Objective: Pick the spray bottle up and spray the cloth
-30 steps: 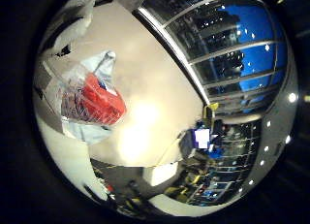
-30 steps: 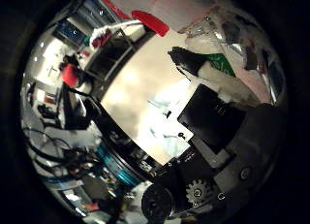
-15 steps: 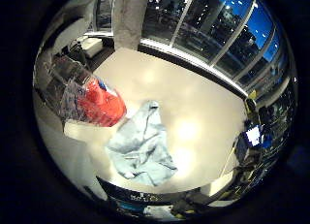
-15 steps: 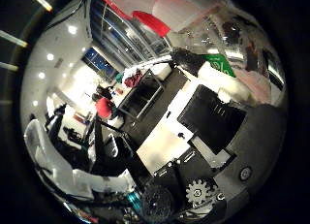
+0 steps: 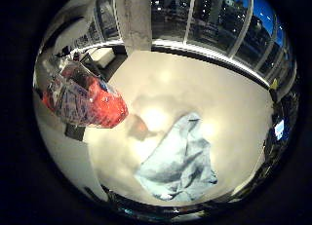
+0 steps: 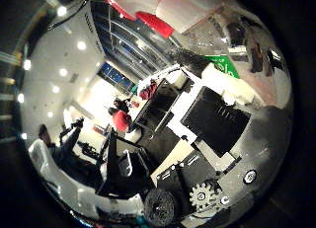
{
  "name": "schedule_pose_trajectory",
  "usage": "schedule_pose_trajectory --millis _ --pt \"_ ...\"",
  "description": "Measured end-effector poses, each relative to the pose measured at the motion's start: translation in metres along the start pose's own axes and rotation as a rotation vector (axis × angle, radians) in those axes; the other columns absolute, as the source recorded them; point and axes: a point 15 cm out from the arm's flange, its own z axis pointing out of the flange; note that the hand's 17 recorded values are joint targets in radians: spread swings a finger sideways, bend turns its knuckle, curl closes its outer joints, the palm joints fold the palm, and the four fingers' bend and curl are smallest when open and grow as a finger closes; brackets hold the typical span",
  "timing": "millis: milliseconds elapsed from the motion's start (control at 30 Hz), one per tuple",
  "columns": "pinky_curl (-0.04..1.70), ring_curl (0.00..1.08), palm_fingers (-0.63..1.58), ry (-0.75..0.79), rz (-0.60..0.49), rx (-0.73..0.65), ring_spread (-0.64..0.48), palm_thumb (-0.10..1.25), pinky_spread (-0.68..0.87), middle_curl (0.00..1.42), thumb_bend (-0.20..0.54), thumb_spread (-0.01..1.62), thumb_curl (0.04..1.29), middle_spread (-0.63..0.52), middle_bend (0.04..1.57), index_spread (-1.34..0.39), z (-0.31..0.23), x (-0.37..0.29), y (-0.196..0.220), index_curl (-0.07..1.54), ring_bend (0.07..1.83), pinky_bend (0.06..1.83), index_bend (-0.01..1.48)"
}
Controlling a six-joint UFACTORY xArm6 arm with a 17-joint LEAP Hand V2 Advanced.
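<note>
The spray bottle (image 5: 87,101) is clear plastic with red liquid inside and sits close against my palm. Its red trigger head (image 6: 154,21) and green label (image 6: 223,66) show in the thumb side view. My right hand (image 6: 213,123), of black and white parts, curls against the bottle's body and holds it off the table. A light blue cloth (image 5: 178,159) lies crumpled on the white table (image 5: 219,98), below the bottle and apart from it. The bottle's reddish shadow falls on the table beside the cloth.
A concrete pillar (image 5: 136,18) and a wall of dark windows (image 5: 214,15) stand beyond the table's far edge. A white box (image 5: 103,55) lies near the pillar. The room behind holds black desks and stands (image 6: 123,164).
The views have swung round with the hand. The cloth now lies fully in sight under the palm. The bottle keeps its place against the palm.
</note>
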Motion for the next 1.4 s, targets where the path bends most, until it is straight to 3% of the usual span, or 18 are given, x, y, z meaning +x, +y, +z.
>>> schedule_pose_trajectory --millis 467,667,800,900,933,1033,1133,1233,1400 --pt "1.33 0.82 1.13 -0.086 0.035 -0.075 -0.22 0.88 -0.18 0.67 -0.017 0.95 0.82 -0.1 1.39 -0.23 0.073 0.012 0.037 0.89 1.32 1.0 1.07" --pt "1.16 0.72 1.18 -0.079 0.039 -0.098 -0.19 0.89 -0.25 0.63 -0.023 1.14 0.66 -0.09 1.32 -0.24 0.085 0.021 0.048 0.85 1.27 0.95 0.98" --pt "0.98 0.63 1.13 -0.097 0.026 -0.126 -0.2 0.83 -0.36 0.57 -0.032 1.12 0.56 -0.11 1.2 -0.28 0.087 0.019 0.055 0.79 1.21 0.91 0.79" --pt "0.93 0.61 0.8 -0.137 0.005 -0.191 -0.24 0.78 -0.45 0.53 -0.037 1.07 0.51 -0.14 1.03 -0.34 0.092 0.012 0.073 0.74 1.19 0.97 0.51" --pt "0.91 0.59 0.57 -0.151 -0.01 -0.222 -0.25 0.76 -0.47 0.51 -0.035 1.07 0.49 -0.16 0.93 -0.39 0.094 0.01 0.081 0.69 1.16 1.0 0.38" --pt "0.87 0.51 0.18 -0.176 -0.053 -0.3 -0.23 0.74 -0.34 0.43 -0.026 1.06 0.45 -0.14 0.73 -0.45 0.093 0.008 0.099 0.59 1.0 0.84 0.3" --pt "0.78 0.4 -0.03 -0.187 -0.076 -0.349 -0.16 0.69 -0.03 0.37 -0.037 1.03 0.41 -0.09 0.55 -0.46 0.091 0.007 0.11 0.5 0.77 0.7 0.25" --pt "0.68 0.33 -0.07 -0.196 -0.097 -0.384 -0.08 0.63 0.2 0.33 -0.04 1.0 0.37 -0.04 0.42 -0.45 0.089 0.005 0.118 0.44 0.6 0.6 0.17" --pt "0.54 0.27 -0.03 -0.185 -0.119 -0.389 -0.01 0.57 0.35 0.3 -0.033 0.98 0.33 0.0 0.3 -0.44 0.075 0.013 0.111 0.34 0.47 0.5 0.14"
